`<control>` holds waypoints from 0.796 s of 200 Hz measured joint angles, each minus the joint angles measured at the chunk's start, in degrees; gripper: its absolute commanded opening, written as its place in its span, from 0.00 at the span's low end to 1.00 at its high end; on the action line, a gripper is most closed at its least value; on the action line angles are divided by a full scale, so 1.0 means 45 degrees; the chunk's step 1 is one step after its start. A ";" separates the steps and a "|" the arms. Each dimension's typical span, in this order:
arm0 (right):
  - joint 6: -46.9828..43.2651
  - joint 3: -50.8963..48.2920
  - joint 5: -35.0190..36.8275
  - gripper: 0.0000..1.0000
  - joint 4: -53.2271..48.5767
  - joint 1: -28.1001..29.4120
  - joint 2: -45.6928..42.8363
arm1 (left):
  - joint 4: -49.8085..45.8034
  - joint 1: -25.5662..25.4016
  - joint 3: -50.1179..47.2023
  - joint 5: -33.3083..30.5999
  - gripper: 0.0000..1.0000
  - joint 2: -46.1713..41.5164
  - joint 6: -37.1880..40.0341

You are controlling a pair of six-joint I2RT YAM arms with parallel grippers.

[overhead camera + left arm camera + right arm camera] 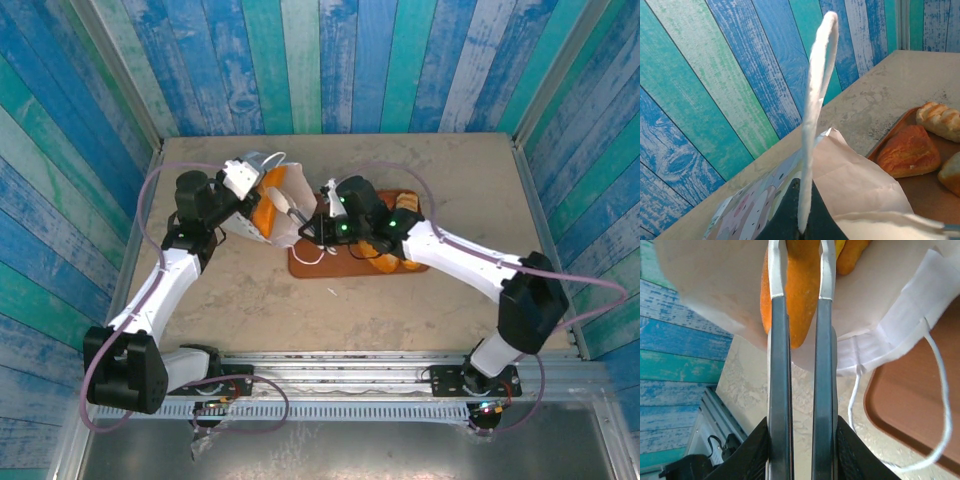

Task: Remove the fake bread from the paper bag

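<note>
Orange fake bread (801, 315) sits at the paper bag (710, 285) mouth, clamped by the right gripper (800, 265) for withdrawal; left gripper (801, 220) jaws pinch the cord handle (817, 100), presumably steadying it.

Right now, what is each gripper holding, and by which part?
Left gripper pinches the paper bag by its cord handle. Right gripper clamps an orange fake bread by its sides.
</note>
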 measured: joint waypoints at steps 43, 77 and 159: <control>-0.0107 -0.1035 0.0325 0.12 -0.0544 0.0029 -0.2074 | 0.0019 0.0000 0.0039 -0.0228 0.00 0.0005 -0.0141; -0.0287 -0.1613 0.0607 0.13 -0.1302 0.0044 -0.3691 | 0.0097 0.0000 0.0175 -0.0287 0.01 0.0068 -0.0330; -0.0476 -0.3118 0.1613 0.15 -0.2501 -0.0019 -0.6965 | 0.0359 -0.0005 0.0437 -0.0937 0.00 0.0398 -0.0641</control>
